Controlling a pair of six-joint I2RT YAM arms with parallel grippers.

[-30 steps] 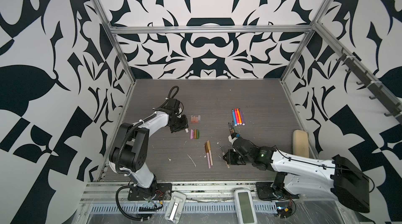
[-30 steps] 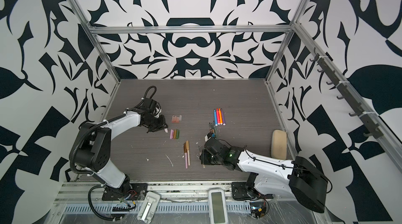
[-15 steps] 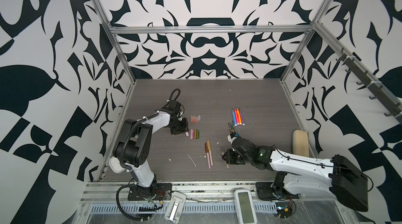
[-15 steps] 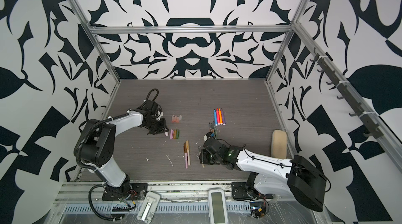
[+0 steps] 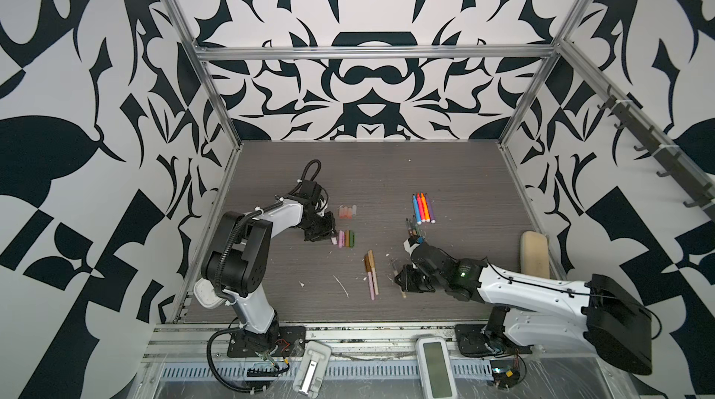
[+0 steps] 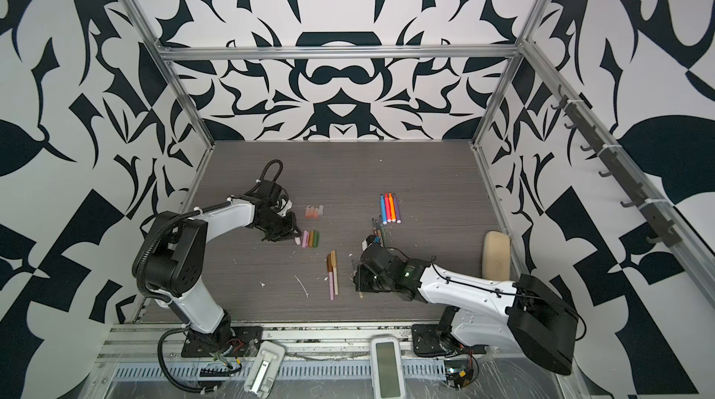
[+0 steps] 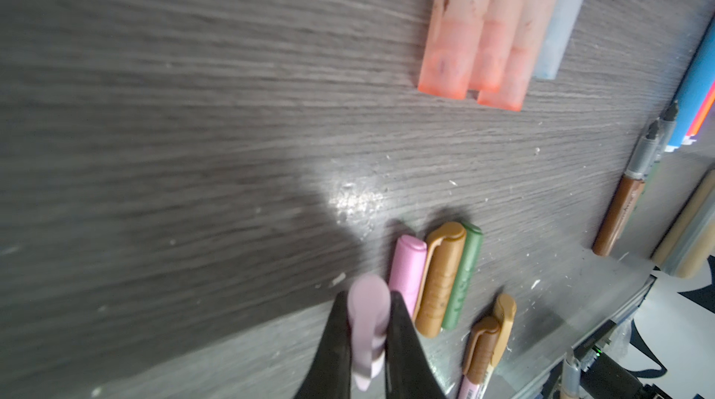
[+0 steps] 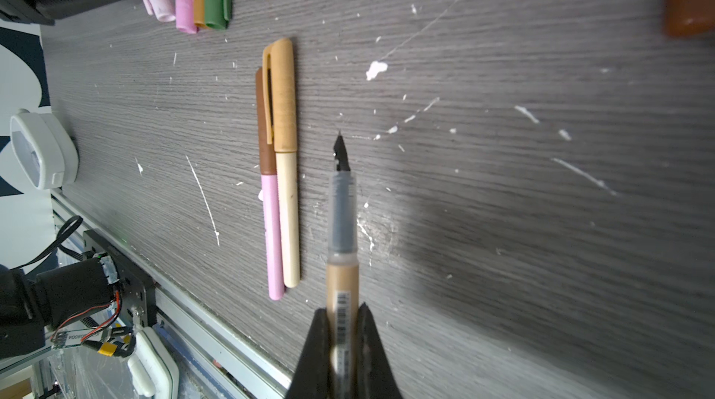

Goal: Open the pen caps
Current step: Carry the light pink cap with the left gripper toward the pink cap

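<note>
My left gripper [image 7: 367, 298] is shut on a pale lilac pen cap [image 7: 366, 314], low over the table. It sits right beside a row of loose pink [image 7: 407, 267], brown [image 7: 441, 281] and green [image 7: 464, 277] pen caps [image 5: 347, 239]. Several translucent pinkish caps [image 5: 347, 212] lie just beyond. My right gripper [image 8: 342, 312] is shut on an uncapped tan pen [image 8: 342, 223] with its black tip bare. Beside it lie two capped pens [image 8: 279, 168], also seen in a top view [image 5: 370, 273]. Bright pens [image 5: 423, 207] lie farther back, and more uncapped pens [image 5: 411, 227] lie near them.
A beige sponge-like block [image 5: 534, 254] lies at the table's right edge. White flecks of debris [image 8: 376, 69] are scattered over the dark wood table [image 5: 387, 168]. Two white devices [image 5: 433, 362] [image 5: 311, 372] sit on the front rail.
The left gripper has come a little toward the front with the lilac cap, up to the row of loose caps, and its arm has swung. The right arm has hardly moved.
</note>
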